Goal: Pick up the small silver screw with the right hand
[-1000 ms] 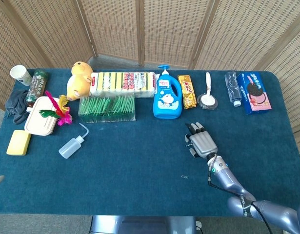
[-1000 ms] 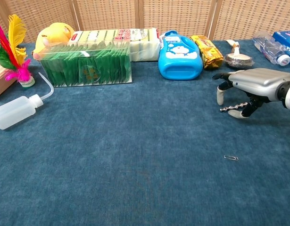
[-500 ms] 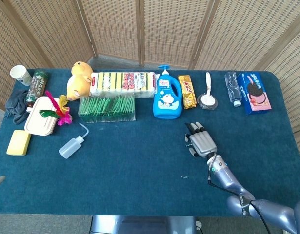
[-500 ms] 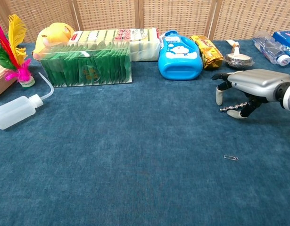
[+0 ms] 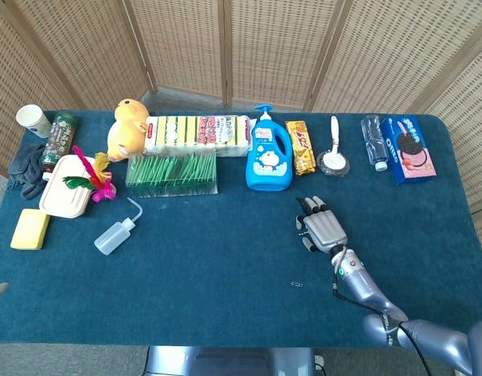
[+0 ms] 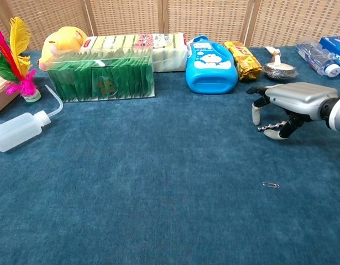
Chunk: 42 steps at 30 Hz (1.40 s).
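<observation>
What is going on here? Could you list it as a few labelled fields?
actor: right robot hand
held: screw, pinched under the fingers, lifted off the table
left robot hand: not in view
behind the hand: blue bottle, snack bar, spoon
nearer the camera: paper clip lying on the cloth

Right silver five-finger hand (image 6: 288, 105) is palm-down just above the table, fingers pointing toward the far side in the head view (image 5: 322, 227). Chest view: fingers curled downward, thumb and a dark-tipped finger (image 6: 283, 128) pinched together under the palm, clamping a small silver screw (image 6: 267, 127) that sticks out sideways from the pinch. The other fingers hang loosely curved, tips near the cloth. The right silver-grey forearm (image 5: 364, 285) runs from the wrist back to the near right corner. Left arm and hand: out of both views.
</observation>
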Tool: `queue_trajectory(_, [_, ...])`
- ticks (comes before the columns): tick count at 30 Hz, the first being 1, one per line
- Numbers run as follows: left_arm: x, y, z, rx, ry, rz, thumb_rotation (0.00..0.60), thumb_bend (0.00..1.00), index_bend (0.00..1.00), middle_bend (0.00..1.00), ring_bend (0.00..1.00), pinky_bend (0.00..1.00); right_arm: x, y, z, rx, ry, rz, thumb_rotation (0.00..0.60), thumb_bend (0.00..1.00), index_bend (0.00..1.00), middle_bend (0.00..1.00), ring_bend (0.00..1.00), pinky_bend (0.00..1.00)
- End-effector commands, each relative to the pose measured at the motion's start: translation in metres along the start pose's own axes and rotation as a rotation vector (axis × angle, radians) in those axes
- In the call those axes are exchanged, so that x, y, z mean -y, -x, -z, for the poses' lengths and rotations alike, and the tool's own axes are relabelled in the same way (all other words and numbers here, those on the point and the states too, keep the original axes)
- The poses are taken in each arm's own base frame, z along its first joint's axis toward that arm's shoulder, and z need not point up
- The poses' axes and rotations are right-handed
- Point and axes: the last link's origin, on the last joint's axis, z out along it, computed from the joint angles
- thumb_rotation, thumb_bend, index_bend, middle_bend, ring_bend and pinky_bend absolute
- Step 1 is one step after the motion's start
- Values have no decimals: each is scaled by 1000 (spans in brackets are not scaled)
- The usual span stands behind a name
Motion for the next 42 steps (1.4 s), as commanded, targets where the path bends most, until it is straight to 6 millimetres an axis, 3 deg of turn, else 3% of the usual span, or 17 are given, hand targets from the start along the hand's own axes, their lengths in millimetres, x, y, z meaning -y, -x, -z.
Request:
queue_trajectory(1, [0, 0, 0, 1, 1, 1, 600, 28, 0, 0, 0, 0, 0, 0, -1, -1, -1, 0, 600, 421, 426, 0, 0, 0])
queue_trajectory(20, [0, 0, 0, 3, 1, -1, 600, 29, 0, 0, 0, 0, 3, 0, -3, -13, -3, -5, 600, 422, 518, 0, 0, 0])
queue_trajectory(42, [-1, 1, 0, 8, 3, -2, 600, 29, 0, 0, 0, 0, 3, 0, -7, -9, 5, 8, 600, 425, 546, 0, 0, 0])
